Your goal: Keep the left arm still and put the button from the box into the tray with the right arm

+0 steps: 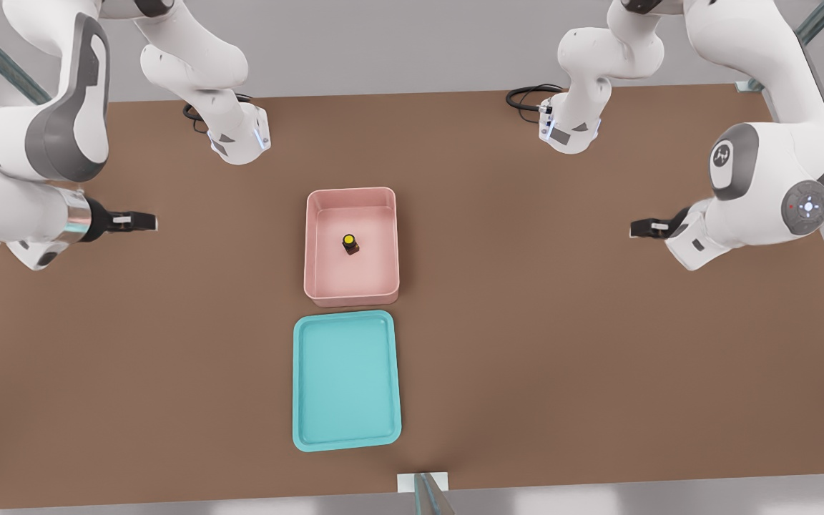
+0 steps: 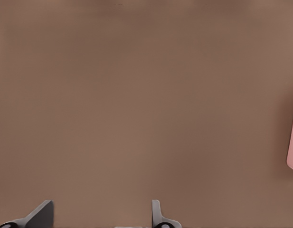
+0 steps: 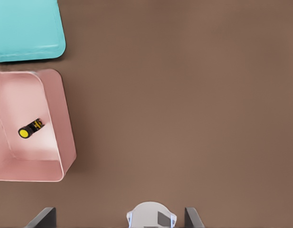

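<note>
The button [image 1: 350,243], a tiny dark block with a round yellow top, stands near the middle of the pink box [image 1: 351,192]. In the right wrist view the button [image 3: 30,129] shows inside the box [image 3: 65,137]. The turquoise tray [image 1: 346,386] lies empty just in front of the box, and a corner of the tray [image 3: 27,33] also shows in the right wrist view. My gripper [image 1: 136,222] hovers far off at the front view's left, level with the box. The gripper [image 3: 120,211] is open with nothing between its fingers.
Two white arm bases [image 1: 240,136] [image 1: 569,132] with black cables stand at the table's back edge. The parked arm [image 1: 741,186] reaches in from the front view's right. A small bracket [image 1: 423,483] sits at the near table edge.
</note>
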Motion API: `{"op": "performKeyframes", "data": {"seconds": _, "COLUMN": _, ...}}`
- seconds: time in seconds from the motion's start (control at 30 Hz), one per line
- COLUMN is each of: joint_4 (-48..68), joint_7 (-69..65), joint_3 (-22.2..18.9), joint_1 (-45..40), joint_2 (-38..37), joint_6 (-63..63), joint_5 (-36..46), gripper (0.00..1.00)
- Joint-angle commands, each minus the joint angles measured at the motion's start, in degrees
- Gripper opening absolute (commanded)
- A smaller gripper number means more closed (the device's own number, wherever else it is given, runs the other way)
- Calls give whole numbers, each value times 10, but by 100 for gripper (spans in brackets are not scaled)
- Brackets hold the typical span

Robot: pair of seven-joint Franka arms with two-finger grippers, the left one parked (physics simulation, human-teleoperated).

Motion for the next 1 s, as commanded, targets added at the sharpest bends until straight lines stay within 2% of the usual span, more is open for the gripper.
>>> {"op": "performKeyframes", "data": {"seconds": 0.0, "joint_4": 0, "joint_7": -24, "joint_3": 2, "joint_1": 5, "joint_2": 0, "joint_6": 150, "joint_5": 1, "gripper": 100}}
{"op": "performKeyframes", "data": {"seconds": 0.03, "joint_4": 0, "joint_7": -21, "joint_3": 3, "joint_1": 11, "joint_2": 4, "joint_6": 151, "joint_5": 1, "gripper": 100}}
{"op": "performKeyframes", "data": {"seconds": 0.07, "joint_4": 0, "joint_7": -15, "joint_3": 4, "joint_1": 60, "joint_2": 4, "joint_6": 150, "joint_5": 3, "gripper": 100}}
{"op": "performKeyframes", "data": {"seconds": 0.17, "joint_4": 6, "joint_7": 147, "joint_3": 3, "joint_1": 220, "joint_2": 5, "joint_6": 150, "joint_5": 4, "gripper": 100}}
{"op": "performKeyframes", "data": {"seconds": 0.2, "joint_4": 6, "joint_7": 204, "joint_3": 3, "joint_1": 255, "joint_2": 10, "joint_6": 155, "joint_5": 3, "gripper": 100}}
{"op": "performKeyframes", "data": {"seconds": 0.27, "joint_4": 5, "joint_7": 221, "joint_3": 4, "joint_1": 284, "joint_2": 17, "joint_6": 168, "joint_5": 26, "gripper": 100}}
{"op": "performKeyframes", "data": {"seconds": 0.3, "joint_4": 5, "joint_7": 291, "joint_3": 4, "joint_1": 328, "joint_2": 29, "joint_6": 169, "joint_5": 22, "gripper": 100}}
{"op": "performKeyframes", "data": {"seconds": 0.33, "joint_4": 0, "joint_7": 305, "joint_3": 4, "joint_1": 357, "joint_2": 62, "joint_6": 185, "joint_5": 22, "gripper": 100}}
{"op": "performKeyframes", "data": {"seconds": 0.4, "joint_4": -24, "joint_7": 364, "joint_3": 5, "joint_1": 385, "joint_2": 91, "joint_6": 246, "joint_5": 14, "gripper": 99}}
{"op": "performKeyframes", "data": {"seconds": 0.53, "joint_4": -202, "joint_7": 427, "joint_3": 5, "joint_1": 408, "joint_2": 55, "joint_6": 456, "joint_5": 13, "gripper": 100}}
{"op": "performKeyframes", "data": {"seconds": 0.67, "joint_4": -300, "joint_7": 447, "joint_3": 6, "joint_1": 423, "joint_2": 57, "joint_6": 580, "joint_5": 14, "gripper": 100}}
{"op": "performKeyframes", "data": {"seconds": 0.83, "joint_4": -334, "joint_7": 450, "joint_3": 6, "joint_1": 422, "joint_2": 97, "joint_6": 721, "joint_5": 15, "gripper": 100}}
{"op": "performKeyframes", "data": {"seconds": 0.97, "joint_4": -367, "joint_7": 450, "joint_3": 6, "joint_1": 423, "joint_2": 106, "joint_6": 742, "joint_5": 15, "gripper": 100}}
